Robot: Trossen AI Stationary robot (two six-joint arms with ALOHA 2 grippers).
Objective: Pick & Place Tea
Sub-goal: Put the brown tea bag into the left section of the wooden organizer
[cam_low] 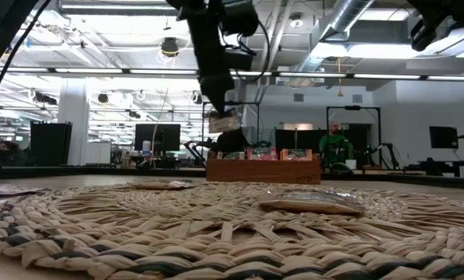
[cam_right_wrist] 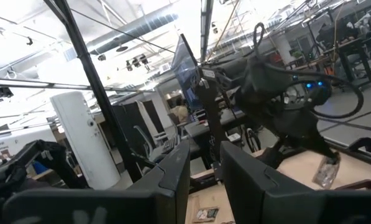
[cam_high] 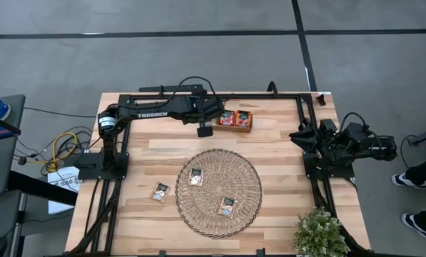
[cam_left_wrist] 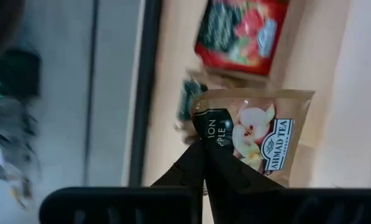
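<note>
My left gripper (cam_high: 204,130) hangs above the table just left of the long wooden tray (cam_high: 235,129), shut on a pale cream tea sachet (cam_left_wrist: 253,134) with a dark green band. The low view shows the same sachet (cam_low: 224,123) in the air in front of the tray (cam_low: 263,169). Red-orange sachets (cam_high: 235,118) stand in the tray. Two cream sachets (cam_high: 196,176) (cam_high: 227,206) lie flat on the round woven mat (cam_high: 248,187). One more (cam_high: 160,192) lies on the table left of the mat. My right gripper (cam_right_wrist: 204,180) is open and parked at the table's right edge. My left gripper (cam_left_wrist: 202,149) pinches the cream sachet between its two fingers at the dark green band (cam_left_wrist: 205,127), near one corner. The fingers (cam_low: 218,99) come from above, pointing down. The sachet is lifted clear of the table and hangs below the fingers (cam_right_wrist: 327,171).
A potted plant (cam_high: 320,234) stands at the table's near right corner. Black frame rails (cam_high: 309,135) run along the table's edges. A person's shoes (cam_high: 412,178) show on the floor beyond the right edge. Bare wood (cam_high: 155,146) lies between tray and mat.
</note>
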